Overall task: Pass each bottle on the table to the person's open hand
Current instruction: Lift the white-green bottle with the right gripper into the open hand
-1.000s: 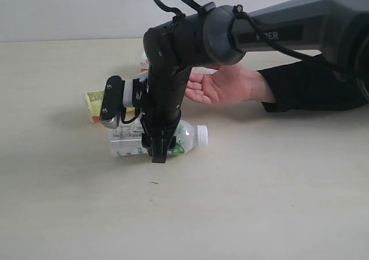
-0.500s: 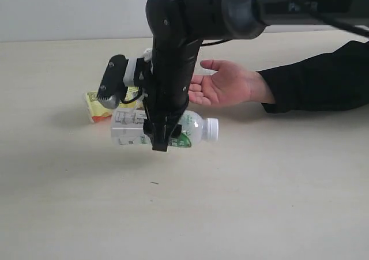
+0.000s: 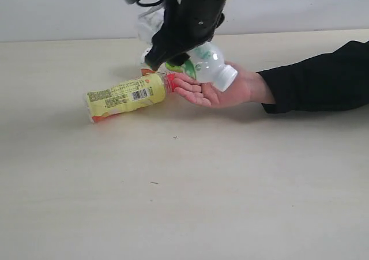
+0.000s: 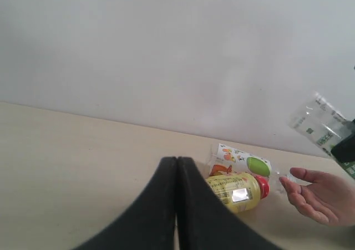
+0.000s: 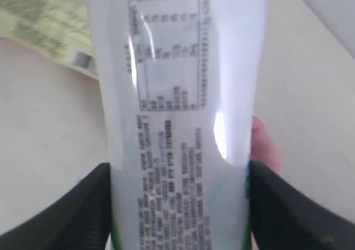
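Right fingers (image 5: 77, 211) clamped on white-capped bottle (image 3: 210, 64), bottle tilted cap-down just above person's open hand (image 3: 222, 90), hand palm-up near worktop (image 3: 230, 185) far edge, yellow bottle (image 3: 124, 95) lying beside its fingertips, left fingers (image 4: 161, 205) together.

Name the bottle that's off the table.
The white-capped, green-labelled bottle, gripped by the right robot hand over the person's palm; the yellow bottle lies on the table.
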Robot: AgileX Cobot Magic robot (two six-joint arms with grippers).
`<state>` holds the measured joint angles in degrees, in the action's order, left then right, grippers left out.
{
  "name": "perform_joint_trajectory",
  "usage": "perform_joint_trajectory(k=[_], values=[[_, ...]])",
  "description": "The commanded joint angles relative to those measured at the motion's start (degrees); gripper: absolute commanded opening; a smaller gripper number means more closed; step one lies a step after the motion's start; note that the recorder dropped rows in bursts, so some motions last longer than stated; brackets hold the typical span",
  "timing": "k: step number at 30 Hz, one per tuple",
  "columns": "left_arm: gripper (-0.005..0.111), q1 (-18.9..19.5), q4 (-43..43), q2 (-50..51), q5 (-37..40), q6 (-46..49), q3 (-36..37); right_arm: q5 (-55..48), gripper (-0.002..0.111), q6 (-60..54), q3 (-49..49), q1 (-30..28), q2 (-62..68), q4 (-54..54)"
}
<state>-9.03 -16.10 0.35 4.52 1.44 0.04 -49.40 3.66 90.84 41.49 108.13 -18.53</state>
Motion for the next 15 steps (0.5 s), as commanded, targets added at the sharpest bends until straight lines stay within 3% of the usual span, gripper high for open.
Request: perform_joint_trajectory(k=[1, 7, 15], values=[[0.000, -0.41, 0.34, -0.35, 0.11, 0.02, -0.04, 0.32, 0.000, 13.55, 0.35, -5.56, 0.53, -1.86], [0.000, -0.41, 0.34, -0.35, 0.11, 0.02, -0.04, 1.07, 0.000, 16.53, 0.35, -10.61, 2.16, 5.99], [0.000, -0.41, 0.34, -0.35, 0.11, 0.02, -0.04, 3.08, 0.000, 17.31, 0.35, -11.02, 5.50, 7.42]])
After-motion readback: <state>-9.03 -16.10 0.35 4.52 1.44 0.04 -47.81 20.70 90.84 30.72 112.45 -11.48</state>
